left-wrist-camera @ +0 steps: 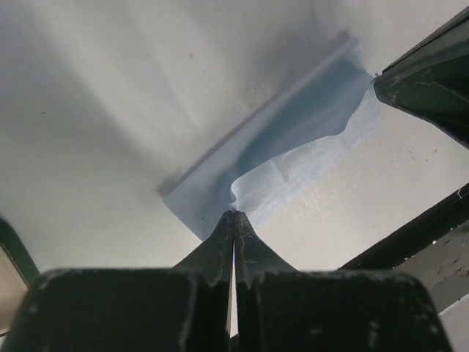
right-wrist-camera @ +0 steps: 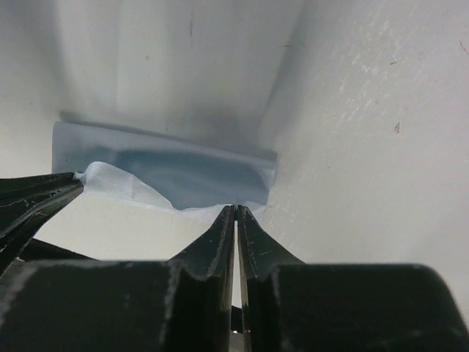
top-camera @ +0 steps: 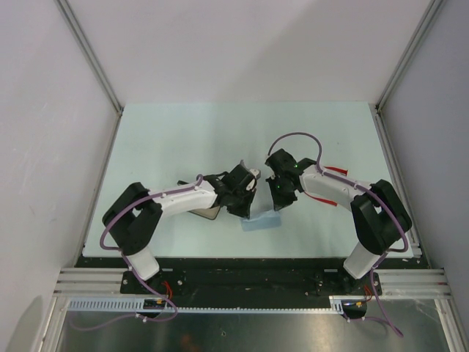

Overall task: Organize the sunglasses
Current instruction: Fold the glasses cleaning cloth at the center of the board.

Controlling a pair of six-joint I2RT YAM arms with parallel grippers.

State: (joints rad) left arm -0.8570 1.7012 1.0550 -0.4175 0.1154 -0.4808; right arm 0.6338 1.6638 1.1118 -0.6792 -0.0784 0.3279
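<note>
A grey-blue cloth (top-camera: 261, 218) lies half lifted and folded over between my two grippers. My left gripper (left-wrist-camera: 234, 214) is shut on one corner of the cloth (left-wrist-camera: 293, 125). My right gripper (right-wrist-camera: 236, 208) is shut on another edge of the cloth (right-wrist-camera: 190, 172). In the top view the left gripper (top-camera: 245, 198) and right gripper (top-camera: 281, 196) are close together over the cloth. Thin red pieces of the sunglasses (top-camera: 335, 169) show on either side of my right forearm; the rest is hidden under it.
An open case (top-camera: 207, 213) with a tan inside lies under my left forearm; its rim shows in the left wrist view (left-wrist-camera: 10, 268). Grey walls bound the pale table (top-camera: 220, 132) on the left, back and right.
</note>
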